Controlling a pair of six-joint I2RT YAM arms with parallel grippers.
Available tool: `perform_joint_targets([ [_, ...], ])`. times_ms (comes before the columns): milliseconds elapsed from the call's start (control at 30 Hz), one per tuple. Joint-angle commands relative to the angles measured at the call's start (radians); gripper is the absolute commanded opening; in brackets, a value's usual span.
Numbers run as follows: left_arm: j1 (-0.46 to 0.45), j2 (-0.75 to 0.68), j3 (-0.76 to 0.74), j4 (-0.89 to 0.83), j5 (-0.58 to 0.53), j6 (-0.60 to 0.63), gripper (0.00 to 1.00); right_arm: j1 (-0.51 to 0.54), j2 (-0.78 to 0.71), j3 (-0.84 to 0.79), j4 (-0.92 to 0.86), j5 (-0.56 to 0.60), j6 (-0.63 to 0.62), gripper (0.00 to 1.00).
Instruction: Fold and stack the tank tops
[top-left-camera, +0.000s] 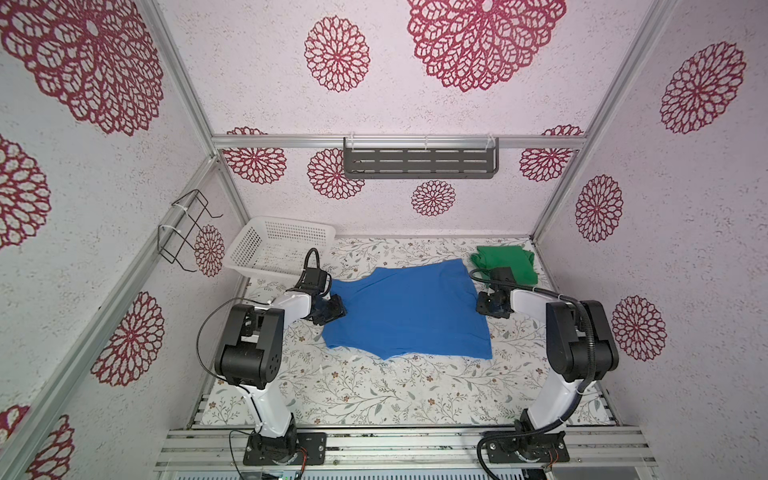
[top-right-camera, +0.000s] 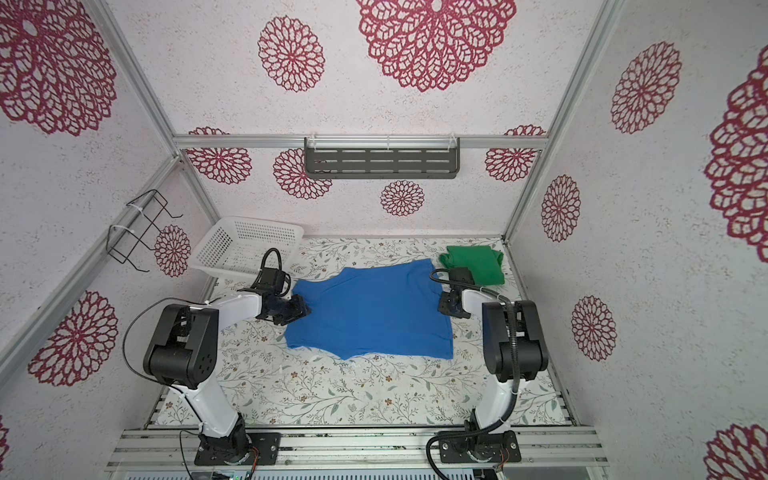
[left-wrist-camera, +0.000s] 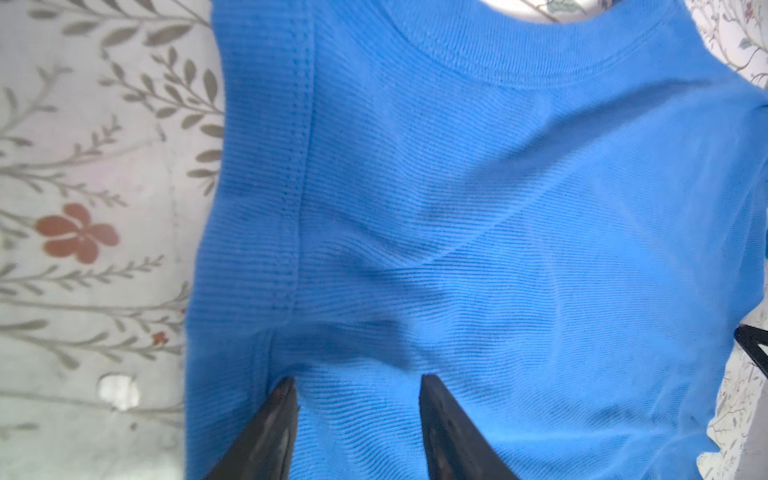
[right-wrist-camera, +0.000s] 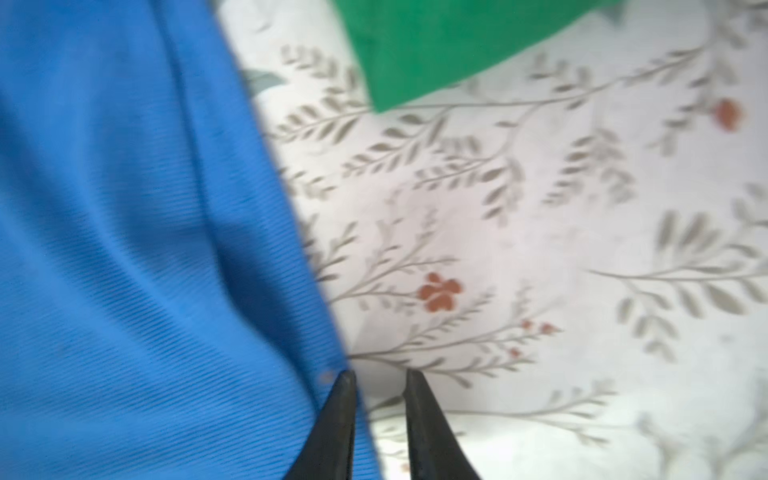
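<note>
Nearest the arm bases, the flower-patterned table (top-left-camera: 353, 395) lies bare across its whole width, a broad open strip in front of the cloth. Beyond it, the blue tank top (top-left-camera: 407, 311) is spread flat at mid-table in both top views. Its near edge runs almost straight, with a small dip left of centre. Its right edge is straight, and its left end narrows toward the neck opening. Bare table shows along every side of it.

The left gripper (top-left-camera: 332, 309) sits over that narrow left end. In the left wrist view its fingers (left-wrist-camera: 270, 428) stand roughly half apart, with flat blue cloth between the tips and nothing pinched. Whether the tips press the fabric or hang just above it cannot be told.

The right gripper (top-left-camera: 482, 305) is at the middle of the right edge. In the right wrist view its fingers (right-wrist-camera: 336, 415) are parted only a little, with table showing in the gap. One tip is right at the cloth's border, and it holds nothing.

Farther back, the green tank top (top-left-camera: 505, 257) lies as a folded bundle in the back right corner, close to the blue top's far right corner but apart from it. The white basket (top-left-camera: 249, 249) stands in the back left corner, behind the left wrist. Between the basket and the green bundle, the far strip of table is open.
</note>
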Motion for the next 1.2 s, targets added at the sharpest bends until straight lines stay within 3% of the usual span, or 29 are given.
perform_joint_targets([
  [0,0.011,0.100,-0.063,-0.066,-0.057,-0.003,0.51,0.079,-0.058,0.072,-0.012,-0.004,-0.010,0.26],
  [200,0.011,0.095,-0.067,-0.067,-0.058,-0.009,0.51,0.188,0.149,0.326,-0.006,-0.041,-0.009,0.26],
  [367,0.014,0.097,-0.069,-0.061,-0.062,-0.021,0.52,0.189,0.330,0.471,0.006,-0.092,0.044,0.26],
  [533,0.016,0.098,-0.072,-0.054,-0.080,-0.031,0.51,0.160,0.418,0.571,-0.034,-0.029,0.037,0.28],
  [667,0.017,0.080,-0.092,-0.030,-0.096,-0.053,0.51,0.104,0.411,0.574,-0.040,-0.007,0.014,0.29],
  [1000,0.025,0.055,-0.095,0.001,-0.155,-0.092,0.49,0.045,0.314,0.549,-0.128,-0.149,-0.107,0.36],
  [1167,0.025,0.037,-0.100,0.002,-0.150,-0.087,0.53,0.065,0.050,0.415,-0.189,-0.180,-0.112,0.59],
])
